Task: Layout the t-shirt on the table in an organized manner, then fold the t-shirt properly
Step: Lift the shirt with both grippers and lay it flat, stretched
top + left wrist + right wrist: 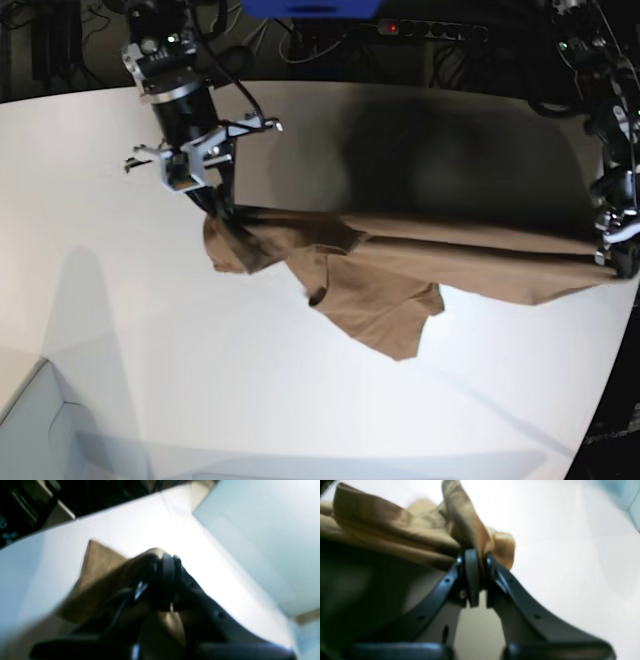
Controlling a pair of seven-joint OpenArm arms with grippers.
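The right claw (pixel 222 205) is clamped on one end of the t-shirt (pixel 400 270) and the left claw (pixel 612 252) pinches the other, so the cloth hangs stretched between them over the white bench (pixel 120 330), its middle sagging down. If either thin pinch slips under the tension, that end would likely drop and bunch. The left end sits near the bench's curved edge, while broad bare surface lies nearer the camera.
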